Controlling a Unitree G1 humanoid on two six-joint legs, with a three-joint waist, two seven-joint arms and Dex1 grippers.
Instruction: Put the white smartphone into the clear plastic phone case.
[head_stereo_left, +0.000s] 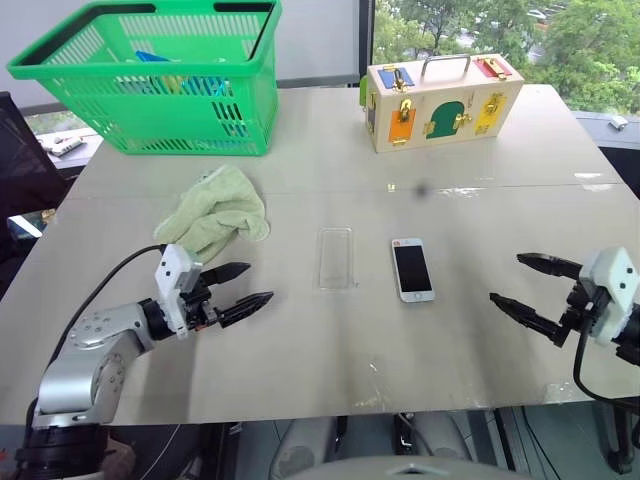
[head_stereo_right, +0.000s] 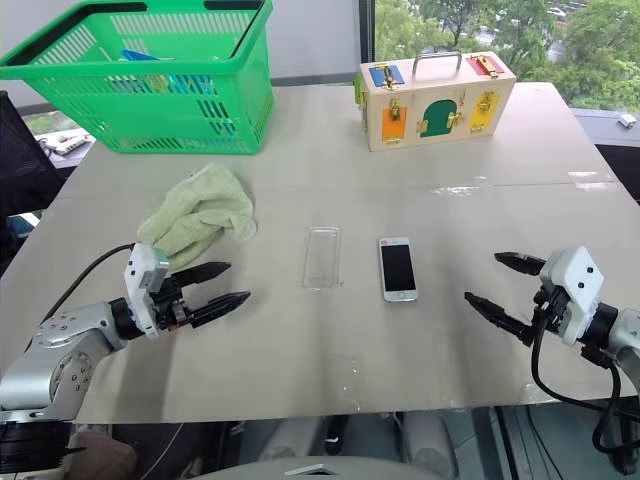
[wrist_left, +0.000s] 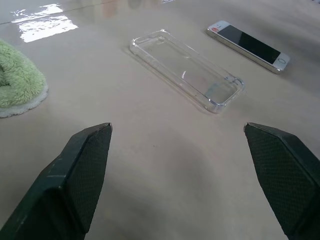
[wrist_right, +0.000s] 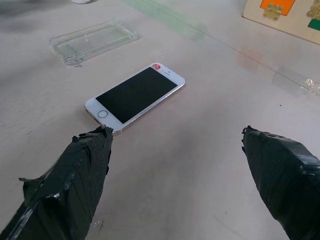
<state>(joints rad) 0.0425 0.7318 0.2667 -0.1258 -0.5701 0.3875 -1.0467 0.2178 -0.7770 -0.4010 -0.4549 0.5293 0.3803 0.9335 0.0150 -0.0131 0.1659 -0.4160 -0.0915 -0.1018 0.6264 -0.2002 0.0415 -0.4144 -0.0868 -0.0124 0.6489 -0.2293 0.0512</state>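
A: Starting with the left eye view, where do the task items sit?

B: The white smartphone lies flat, screen up, near the middle of the table. The clear plastic phone case lies just beside it on the robot's left, parallel and apart, open side up. That layout suits a short sideways transfer.

A: And the tools?

B: The left gripper and right gripper both stand with fingers apart and hold nothing. Each flanks the pair at a distance, so neither blocks the other.

A: What does the right eye view add?

B: Open room. The green cloth lies near the case on the left, not touching. The green basket and the wooden latch box stand well back. The near table edge is well clear of both items.

A: The left wrist view?

B: The case lies ahead of the spread fingers, the phone beyond it. Bare table lies between.

A: The right wrist view?

B: The phone's button end points towards the fingers, its red mark at the far end. The phone likely goes to this arm, though a flat phone offers little edge to pinch.
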